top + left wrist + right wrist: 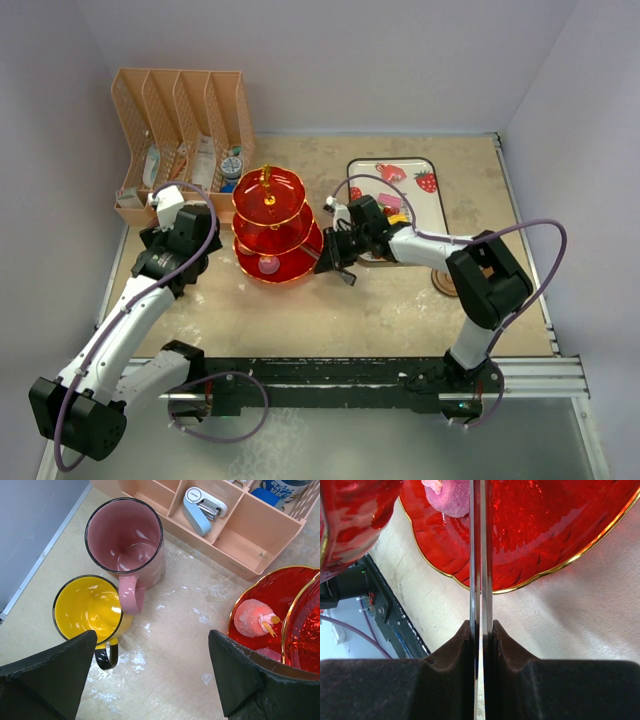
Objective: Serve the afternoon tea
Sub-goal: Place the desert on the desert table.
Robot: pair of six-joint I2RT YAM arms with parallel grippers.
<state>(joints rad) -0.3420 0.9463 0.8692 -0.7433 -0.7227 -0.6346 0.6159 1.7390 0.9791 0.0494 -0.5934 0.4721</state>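
The right gripper (481, 630) clamped the tongs (479, 555), blades squeezed together, tips out of view, over the bottom tier of the red stand (545, 525), where a pink cake (451, 502) already sat. The left gripper (152, 647) hung wide open above the yellow mug (87, 605) and pink mug (125, 535), both unserved beside the stand. Farther off, sweets (390, 203) waited on the tray (425, 215); serving looked only partway done.

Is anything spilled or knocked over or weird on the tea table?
Nothing is spilled or tipped. The pink mug and yellow mug stand upright and empty, and the red stand looks straight. The only odd bit is white smudges on the table beside the mugs.
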